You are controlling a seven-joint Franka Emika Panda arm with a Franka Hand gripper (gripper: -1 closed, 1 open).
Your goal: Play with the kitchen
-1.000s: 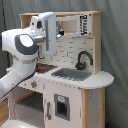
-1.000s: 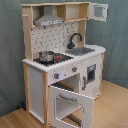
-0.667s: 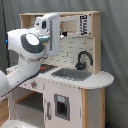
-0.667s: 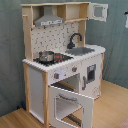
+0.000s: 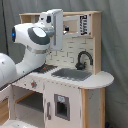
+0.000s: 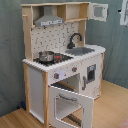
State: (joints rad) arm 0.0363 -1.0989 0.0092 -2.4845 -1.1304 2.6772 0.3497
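backdrop: grey curtain (image 6: 10,55) | floor: light wood (image 6: 112,107) | both exterior views

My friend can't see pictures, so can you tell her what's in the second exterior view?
A toy kitchen of white panels and light wood stands on a wooden floor with its oven door hanging open. A small metal pot sits on the red-black stovetop, beside a sink with a black faucet, under a grey hood. Part of the robot arm shows at the top right edge.
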